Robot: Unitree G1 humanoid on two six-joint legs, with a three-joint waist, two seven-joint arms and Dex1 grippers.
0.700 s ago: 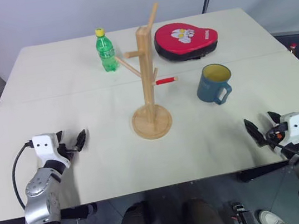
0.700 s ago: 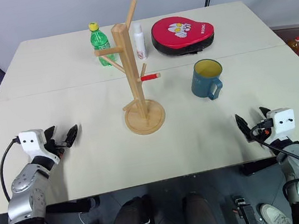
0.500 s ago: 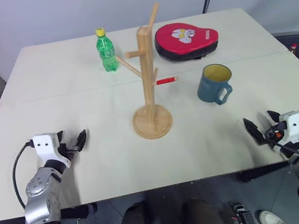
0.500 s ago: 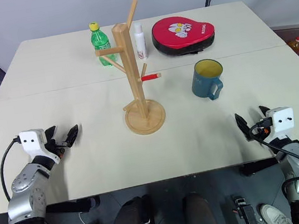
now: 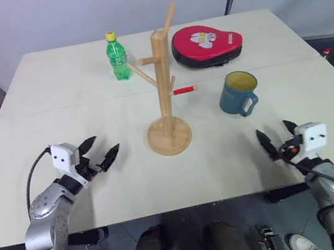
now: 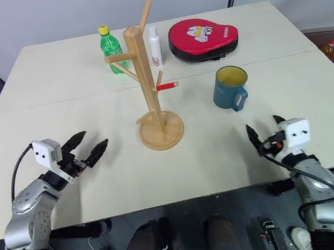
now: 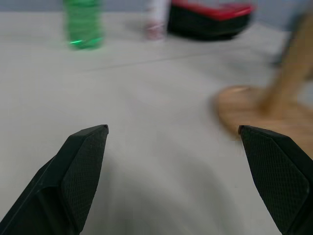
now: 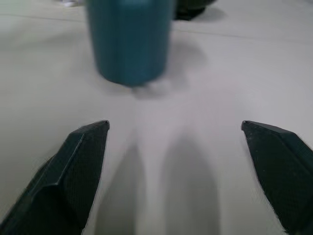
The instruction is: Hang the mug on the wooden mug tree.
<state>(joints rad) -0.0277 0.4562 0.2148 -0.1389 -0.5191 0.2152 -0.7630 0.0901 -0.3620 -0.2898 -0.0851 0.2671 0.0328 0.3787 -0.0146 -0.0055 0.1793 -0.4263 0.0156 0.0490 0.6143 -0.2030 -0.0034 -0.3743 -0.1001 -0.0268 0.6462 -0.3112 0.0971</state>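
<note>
The teal-blue mug with a yellow inside stands upright on the table, right of the wooden mug tree, its handle turned toward the front. The tree has a round base and a red-tipped peg pointing at the mug. My right gripper hovers open near the front edge, well short of the mug, and the mug stands ahead of it in the right wrist view. My left gripper is open at the front left, angled toward the tree's base. Neither gripper holds anything.
A green plastic bottle and a small white bottle stand behind the tree. A red and black pad lies at the back right. The beige table has bare room in front of the tree and mug.
My left gripper has swung right toward the tree's base. My right gripper has shifted left and a little forward, toward the mug. Both stay open.
</note>
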